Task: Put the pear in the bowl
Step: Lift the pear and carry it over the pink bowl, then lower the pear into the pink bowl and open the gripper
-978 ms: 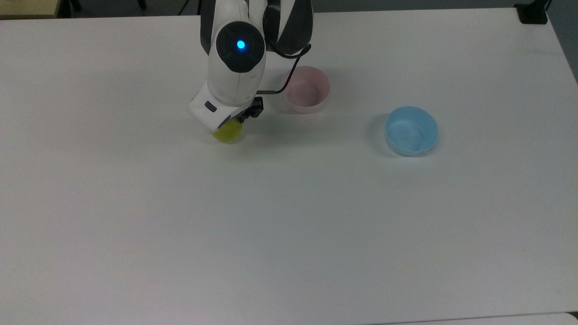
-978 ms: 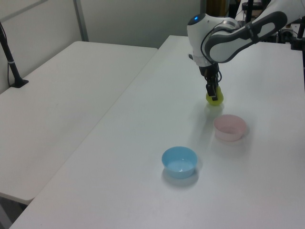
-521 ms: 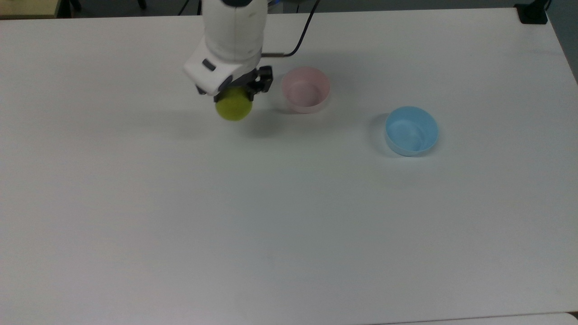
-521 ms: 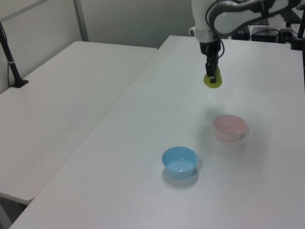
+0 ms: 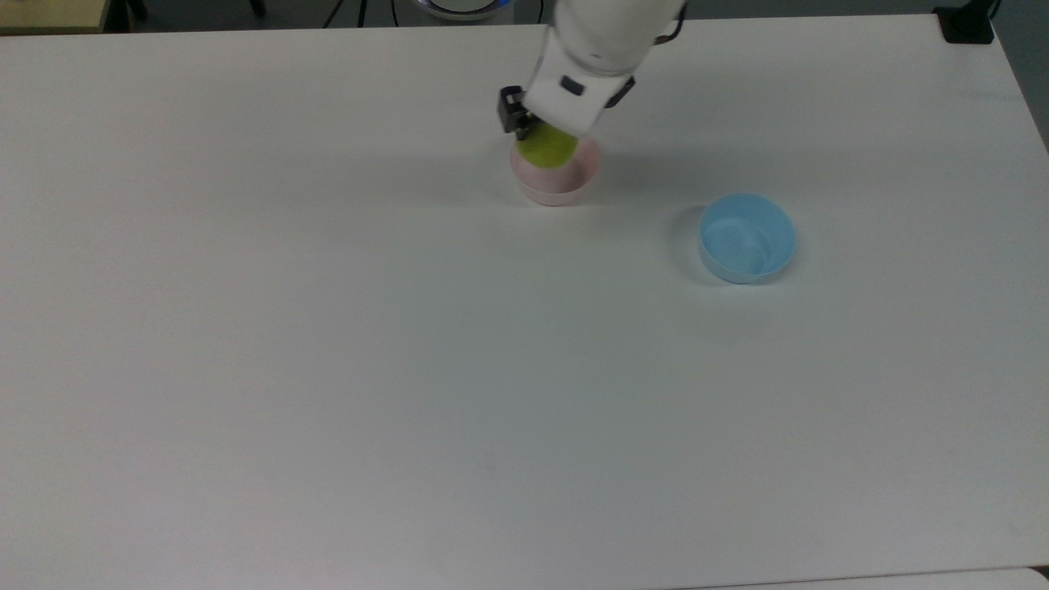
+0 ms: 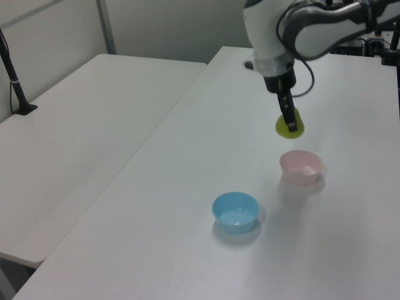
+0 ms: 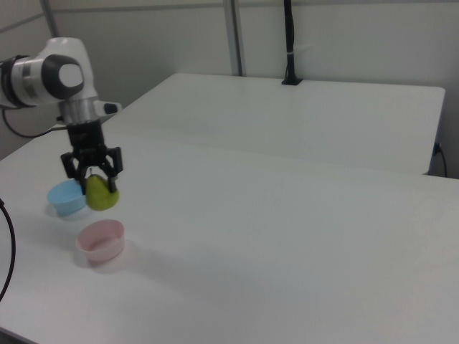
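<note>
The pear (image 5: pixel 547 146) hangs in the air, pinched by the end effector (image 7: pixel 92 179). It is above the pink bowl (image 5: pixel 556 182) and not touching it. In the top view it covers the bowl's far rim. In the right view it hangs over the bowl, a bit toward the far side.

I think the drop is the risky part. The pear looks closer to the rim than to the middle of the bowl. If the end effector lets go here, the pear could hit the rim and roll off onto the tabletop (image 5: pixel 328 369). The bowl looks small and light, so a bump could tip it or push it away. The pear is also up high, so it could bounce out. Coming lower and more over the middle first looks safer to me.

There is 1 more bowl, a blue one (image 5: pixel 747 238). It sits apart from the pink bowl, to the top view's right. It is not in the way. Nothing sits between the pear and the pink bowl.
</note>
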Action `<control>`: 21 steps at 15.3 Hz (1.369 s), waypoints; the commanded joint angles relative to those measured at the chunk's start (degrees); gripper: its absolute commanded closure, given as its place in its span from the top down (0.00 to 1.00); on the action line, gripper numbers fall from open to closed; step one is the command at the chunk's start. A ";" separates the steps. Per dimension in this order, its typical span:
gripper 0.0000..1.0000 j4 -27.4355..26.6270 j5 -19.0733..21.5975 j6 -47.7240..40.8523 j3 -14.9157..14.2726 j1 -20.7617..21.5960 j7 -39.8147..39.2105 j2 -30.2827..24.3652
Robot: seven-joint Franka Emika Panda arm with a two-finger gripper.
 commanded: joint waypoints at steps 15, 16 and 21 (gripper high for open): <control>1.00 -3.19 0.35 1.59 -1.64 4.98 3.26 7.10; 1.00 -3.01 0.35 1.50 -1.64 5.16 3.80 6.84; 1.00 -1.08 0.35 0.62 -1.73 2.97 4.42 2.54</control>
